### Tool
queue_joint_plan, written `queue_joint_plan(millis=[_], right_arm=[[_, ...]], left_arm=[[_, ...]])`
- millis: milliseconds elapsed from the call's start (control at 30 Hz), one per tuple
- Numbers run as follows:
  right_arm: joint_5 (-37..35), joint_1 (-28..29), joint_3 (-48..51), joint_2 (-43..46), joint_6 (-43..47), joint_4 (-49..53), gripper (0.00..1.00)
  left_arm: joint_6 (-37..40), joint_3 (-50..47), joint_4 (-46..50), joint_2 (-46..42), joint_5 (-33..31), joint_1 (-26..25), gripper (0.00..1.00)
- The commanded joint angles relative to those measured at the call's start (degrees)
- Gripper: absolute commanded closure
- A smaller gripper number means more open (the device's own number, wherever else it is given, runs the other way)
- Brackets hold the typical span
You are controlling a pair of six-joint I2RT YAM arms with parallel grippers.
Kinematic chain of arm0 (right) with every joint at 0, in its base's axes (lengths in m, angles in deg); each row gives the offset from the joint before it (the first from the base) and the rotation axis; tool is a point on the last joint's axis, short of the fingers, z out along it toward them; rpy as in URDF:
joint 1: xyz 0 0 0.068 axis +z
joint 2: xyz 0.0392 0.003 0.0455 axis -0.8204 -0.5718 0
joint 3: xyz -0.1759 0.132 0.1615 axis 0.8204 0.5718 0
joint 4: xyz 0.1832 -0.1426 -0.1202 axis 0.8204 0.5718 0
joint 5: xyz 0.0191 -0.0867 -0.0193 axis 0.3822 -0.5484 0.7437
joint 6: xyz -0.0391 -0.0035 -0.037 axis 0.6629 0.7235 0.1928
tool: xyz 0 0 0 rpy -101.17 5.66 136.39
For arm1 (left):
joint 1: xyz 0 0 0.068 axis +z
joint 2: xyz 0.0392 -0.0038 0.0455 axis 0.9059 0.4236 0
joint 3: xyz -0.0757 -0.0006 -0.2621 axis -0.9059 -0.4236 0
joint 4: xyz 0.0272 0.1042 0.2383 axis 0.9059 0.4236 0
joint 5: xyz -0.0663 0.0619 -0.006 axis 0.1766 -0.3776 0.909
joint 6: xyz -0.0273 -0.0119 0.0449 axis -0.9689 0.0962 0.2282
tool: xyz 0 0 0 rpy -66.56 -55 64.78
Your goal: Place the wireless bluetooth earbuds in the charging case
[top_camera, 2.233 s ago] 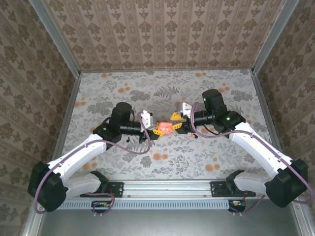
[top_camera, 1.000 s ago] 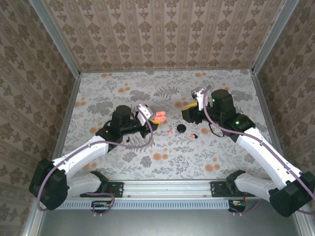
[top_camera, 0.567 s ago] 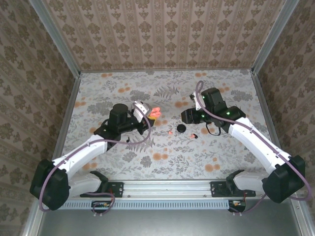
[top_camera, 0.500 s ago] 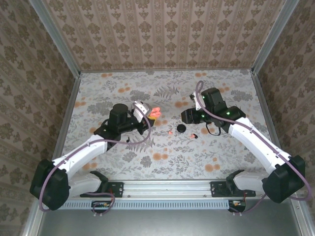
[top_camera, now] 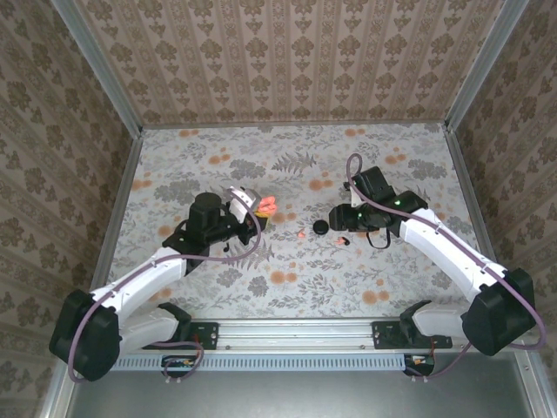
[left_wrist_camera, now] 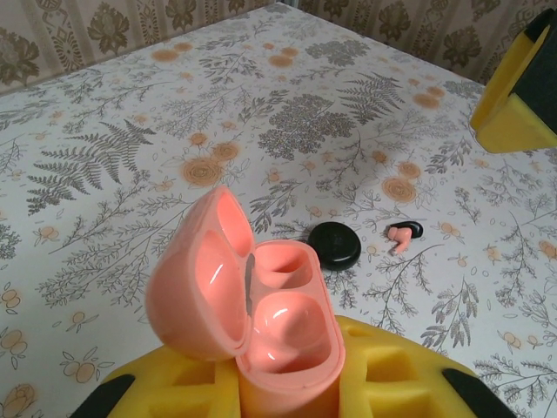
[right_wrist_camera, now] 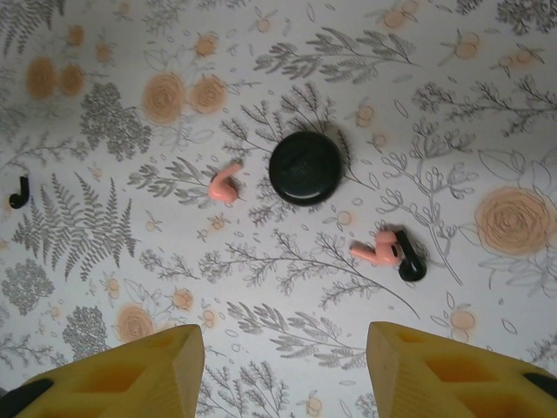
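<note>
Charging case [left_wrist_camera: 283, 344] upright, lid [left_wrist_camera: 193, 292] open leftward

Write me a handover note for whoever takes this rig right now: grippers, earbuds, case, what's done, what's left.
Left gripper: shut on the charging case, held up with the lid open and both wells empty.
Right gripper: open, empty, above the earbuds.
First earbud lies left of the black disc in the right wrist view, second earbud to its lower right, both on the table.
Done: case gripped and open.
Left: pick up and seat both earbuds.
</note>
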Motion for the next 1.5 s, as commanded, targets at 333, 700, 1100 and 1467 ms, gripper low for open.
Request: queue_joint_plan(millis=[333, 700, 1100, 1467], right_arm=[[-0.85, 0.34, -5.40, -7.73, -0.17, 0.68, 0.43], [3.40, 0.50, -17.90, -25.53, 4.58, 11.66, 0.45], [4.97, 4.23, -22.01, -30.52, 1.58, 13.74, 0.46], [5.83, 8.58, -26.22, -34.06, -4.73, 14.70, 0.51]], left_arm=[[-3.32, -0.43, -1.68, -1.94, -0.42, 0.62, 0.84], [-4.97, -5.88, -3.70, -6.97, -5.19, 0.80, 0.84], [-1.99, -7.90, -5.83, -8.16, 1.03, 3.27, 0.84], [-0.81, -7.87, -1.66, -12.34, -5.20, 3.79, 0.84]])
